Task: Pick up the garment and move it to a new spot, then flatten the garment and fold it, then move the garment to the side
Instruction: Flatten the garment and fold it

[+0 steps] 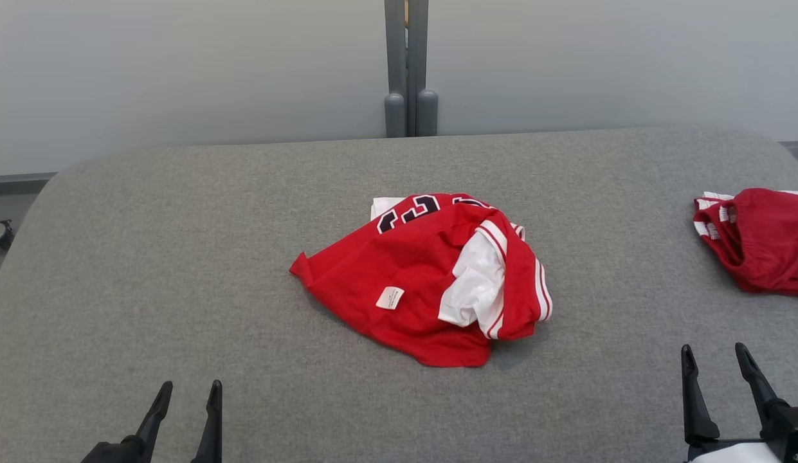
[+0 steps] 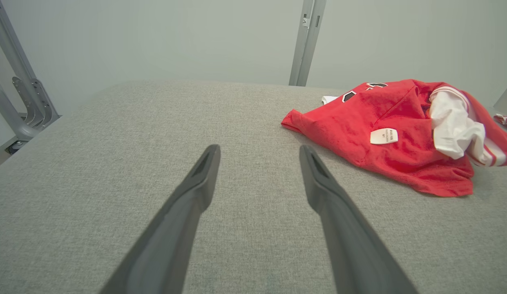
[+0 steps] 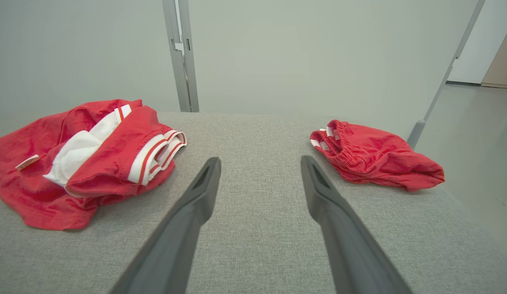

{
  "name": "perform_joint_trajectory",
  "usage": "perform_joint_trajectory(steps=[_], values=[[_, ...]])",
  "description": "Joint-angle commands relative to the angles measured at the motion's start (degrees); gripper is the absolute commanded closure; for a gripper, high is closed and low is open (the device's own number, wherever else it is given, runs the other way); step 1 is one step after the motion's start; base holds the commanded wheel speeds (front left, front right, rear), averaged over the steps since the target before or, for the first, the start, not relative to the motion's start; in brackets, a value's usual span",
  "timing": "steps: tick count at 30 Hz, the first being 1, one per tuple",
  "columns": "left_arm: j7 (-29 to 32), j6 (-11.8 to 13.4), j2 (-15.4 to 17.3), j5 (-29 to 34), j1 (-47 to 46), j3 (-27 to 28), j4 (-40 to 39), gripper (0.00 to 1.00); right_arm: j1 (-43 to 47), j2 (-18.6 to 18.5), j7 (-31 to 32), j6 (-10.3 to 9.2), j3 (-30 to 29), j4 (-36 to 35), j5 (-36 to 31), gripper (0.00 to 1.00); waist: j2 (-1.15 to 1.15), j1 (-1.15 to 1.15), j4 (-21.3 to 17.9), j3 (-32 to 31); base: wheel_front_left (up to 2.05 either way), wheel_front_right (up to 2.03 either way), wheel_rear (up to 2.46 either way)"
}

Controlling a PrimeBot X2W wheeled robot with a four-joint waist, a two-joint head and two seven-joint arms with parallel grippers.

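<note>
The garment (image 1: pixel 424 283), a red jersey, lies crumpled in a loose heap near the middle of the grey surface (image 1: pixel 180 257). Its right half is turned over so that white fabric (image 1: pixel 476 283) shows, edged by red-and-white striped trim (image 1: pixel 541 289). A small white label (image 1: pixel 390 298) sits on the red cloth toward my side. Black numerals (image 1: pixel 408 213) with white outlines show at the heap's far edge, too folded for me to read.

Well apart from it, at the right edge of the surface, lies a second red piece (image 1: pixel 765 241) with a gathered waistband, also bunched up.

My left tool (image 1: pixel 191 386) is at the near left, its two dark fingers spread with nothing between them. Bare surface lies under it, and the garment is ahead and to its right, well clear of the tips. My right tool (image 1: pixel 714 350) is at the near right, fingers likewise spread and holding nothing. Seen from its wrist, it points at the open stretch between the garment on the left and the second red piece on the right. Neither tool's tips touch the surface.

Beyond the far edge a grey post (image 1: pixel 406 64) stands against a pale wall (image 1: pixel 180 64).
</note>
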Motion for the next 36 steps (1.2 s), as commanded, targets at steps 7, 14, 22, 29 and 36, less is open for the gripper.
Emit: perform_joint_trajectory(steps=[7,14,22,29,36], values=[[-0.2,-0.2,0.2,-0.3,-0.7,0.5,-0.1,0.00,-0.3,0.0,-0.2,-0.06,0.1,0.1,0.0,0.00,0.00,0.00,0.0,0.1,0.00,0.00,0.00],[-0.1,-0.2,-2.3,-2.6,-4.8,-4.1,2.3,0.00,-2.0,0.0,-0.2,-0.06,0.9,-1.0,-0.1,0.00,0.00,0.00,-0.5,2.0,0.00,0.00,0.00],[13.5,0.9,-7.0,-9.6,-16.1,-9.9,7.2,0.00,-6.9,-0.1,-0.2,-0.06,3.0,-4.1,-0.8,0.00,0.00,0.00,-2.3,9.8,0.00,0.00,0.00],[21.9,4.9,-7.9,-13.4,-21.6,-13.4,9.5,0.00,-9.9,-0.1,-0.2,-0.06,3.6,-4.5,-0.1,0.00,0.00,0.00,-4.8,14.4,0.00,0.00,0.00],[23.0,8.3,-8.1,-17.8,-25.0,-13.8,12.7,0.00,-11.1,-0.1,-0.2,-0.06,4.2,-3.9,1.0,0.00,0.00,0.00,-6.8,16.0,0.00,0.00,0.00]])
